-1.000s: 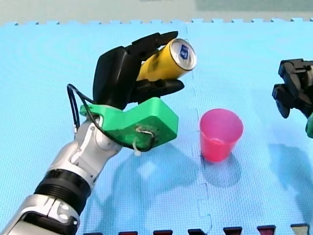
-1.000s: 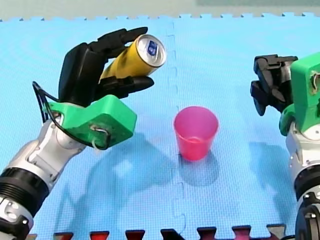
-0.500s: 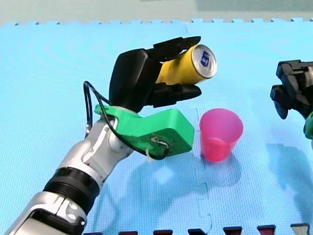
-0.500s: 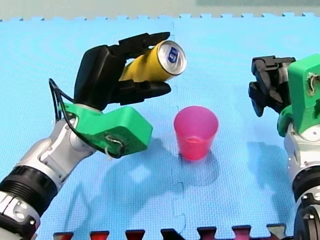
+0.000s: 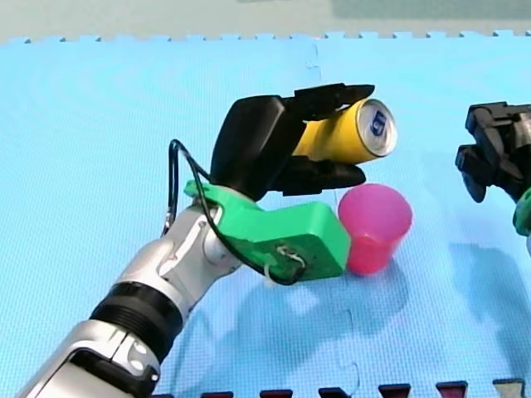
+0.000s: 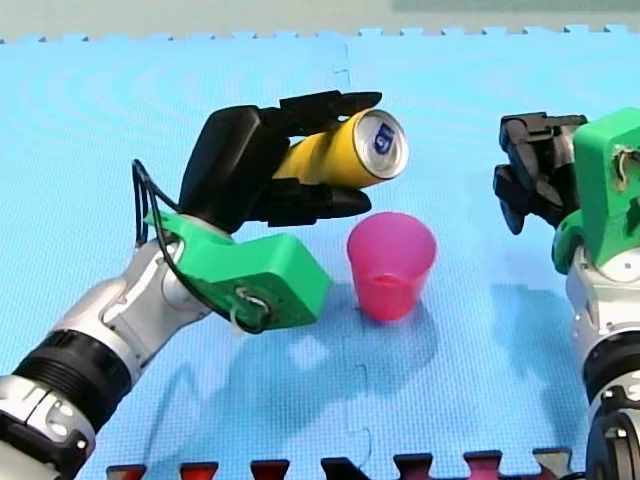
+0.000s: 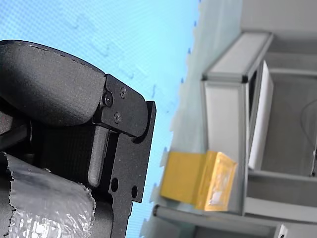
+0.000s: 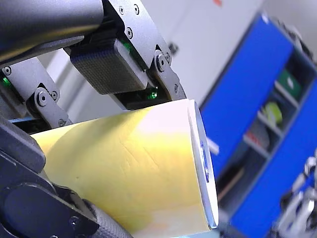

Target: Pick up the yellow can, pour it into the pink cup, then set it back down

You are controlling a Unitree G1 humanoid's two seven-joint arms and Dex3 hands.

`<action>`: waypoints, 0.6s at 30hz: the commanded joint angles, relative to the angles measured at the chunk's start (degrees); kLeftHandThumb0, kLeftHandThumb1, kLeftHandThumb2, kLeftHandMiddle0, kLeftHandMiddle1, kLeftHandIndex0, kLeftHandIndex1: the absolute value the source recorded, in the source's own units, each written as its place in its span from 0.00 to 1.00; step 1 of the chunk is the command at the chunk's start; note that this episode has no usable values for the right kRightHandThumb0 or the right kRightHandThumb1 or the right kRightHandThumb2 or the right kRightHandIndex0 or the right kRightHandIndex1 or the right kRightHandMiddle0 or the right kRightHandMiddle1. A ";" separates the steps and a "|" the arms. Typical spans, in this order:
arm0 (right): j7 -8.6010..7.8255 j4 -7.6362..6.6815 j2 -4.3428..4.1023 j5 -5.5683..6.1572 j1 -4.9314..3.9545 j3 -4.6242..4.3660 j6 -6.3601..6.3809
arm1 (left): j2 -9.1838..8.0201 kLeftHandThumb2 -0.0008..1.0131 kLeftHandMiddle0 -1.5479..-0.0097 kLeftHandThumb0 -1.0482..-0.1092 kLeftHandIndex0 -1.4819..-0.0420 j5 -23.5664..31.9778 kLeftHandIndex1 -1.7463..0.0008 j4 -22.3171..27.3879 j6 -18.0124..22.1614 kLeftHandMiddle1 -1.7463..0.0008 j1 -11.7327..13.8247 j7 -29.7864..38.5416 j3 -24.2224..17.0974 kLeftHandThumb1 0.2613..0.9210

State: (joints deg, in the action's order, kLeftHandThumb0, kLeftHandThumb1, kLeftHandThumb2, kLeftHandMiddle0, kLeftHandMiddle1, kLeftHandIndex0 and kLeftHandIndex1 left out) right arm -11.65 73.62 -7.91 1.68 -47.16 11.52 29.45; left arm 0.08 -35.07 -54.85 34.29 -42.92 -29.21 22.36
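Left hand (image 6: 262, 168) is clamped on the yellow can (image 6: 340, 155), held in the air above the blue foam mat (image 6: 120, 110). Black fingers (image 6: 325, 103) run along the can's upper side, and another finger runs under it. The can lies on its side with its long axis close to level. The lid end sits a bit higher than the base end. The silver lid with a blue mark points to the robot's right and faces partly toward the head cameras. The base end is buried in the palm.

The lid end hangs just above the pink cup (image 6: 392, 265), over its left and far rim, not touching it. The cup stands upright on the mat, mouth up. Nothing can be seen leaving the can. The green wrist mount (image 6: 255, 275) on the left arm sits low, just left of the cup.

The second wrist view shows the same can (image 8: 124, 168) close up, yellow wall and silver rim, with ribbed finger pads (image 8: 106, 67) pressed on its side.

Right hand (image 6: 530, 180) is at the right edge, above the mat, well apart from the cup. Whether it is open or closed cannot be told.
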 commanded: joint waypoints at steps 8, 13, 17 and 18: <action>-0.15 0.25 0.04 0.27 0.33 0.44 0.64 | -1.27 0.00 0.09 0.66 0.21 -1.78 1.00 -0.64 0.26 0.98 -1.67 -1.99 1.33 0.84; -0.44 0.25 -0.33 -0.37 0.31 0.00 0.96 | -3.19 0.01 0.06 0.71 0.20 -5.94 1.00 1.51 -1.04 0.96 -1.65 -5.73 3.30 0.86; -0.23 0.24 -0.31 -0.50 0.27 -0.03 0.98 | -4.79 0.00 0.12 0.75 0.19 -10.76 1.00 3.09 -3.16 0.82 -1.82 -9.65 5.83 0.88; -0.18 0.22 -0.30 -0.52 0.26 -0.05 0.99 | -5.11 0.00 0.24 0.76 0.18 -11.75 1.00 3.66 -3.83 0.63 -1.70 -10.51 6.31 0.89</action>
State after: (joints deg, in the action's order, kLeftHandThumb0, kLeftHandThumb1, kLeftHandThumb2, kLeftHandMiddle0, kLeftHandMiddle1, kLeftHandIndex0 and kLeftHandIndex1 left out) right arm -11.99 73.84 -7.92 1.11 -46.94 11.41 30.16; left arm -4.39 -46.16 -52.09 30.93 -44.10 -38.58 28.06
